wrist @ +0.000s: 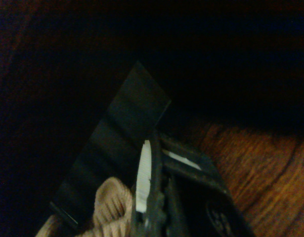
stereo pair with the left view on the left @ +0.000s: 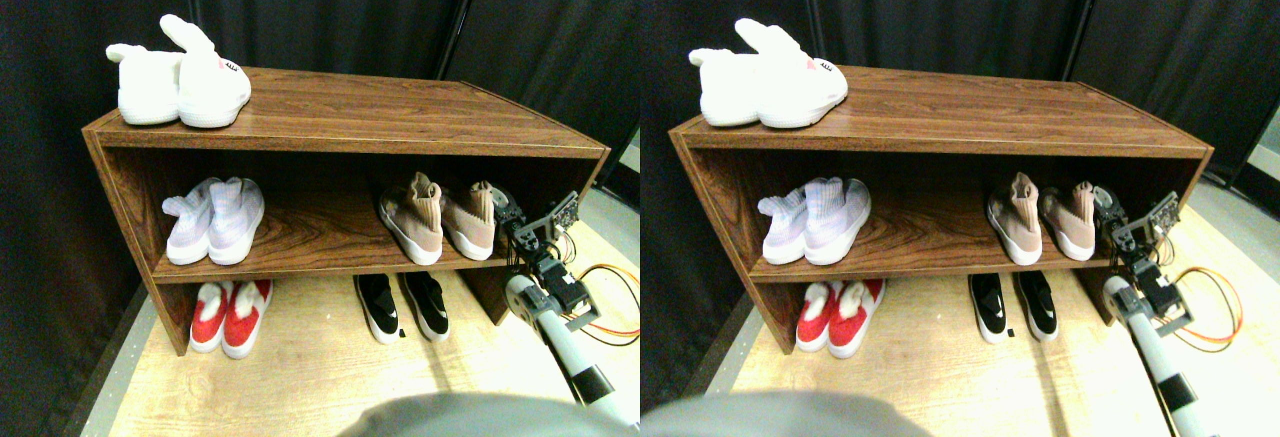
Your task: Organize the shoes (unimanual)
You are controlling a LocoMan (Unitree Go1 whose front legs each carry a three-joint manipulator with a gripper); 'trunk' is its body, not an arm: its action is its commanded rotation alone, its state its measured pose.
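Up close, the dark jaw frame (wrist: 191, 197) stood against a tan knit collar (wrist: 112, 207), with a sliver of white on the gripper's finger beside it. Reddish wood shelf (wrist: 260, 163) showed behind; the rest was black shadow.

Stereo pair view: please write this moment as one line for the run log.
stage: at tan pair | right gripper: at collar of right tan shoe | left tan shoe: beside it on middle shelf | black shoes: on floor
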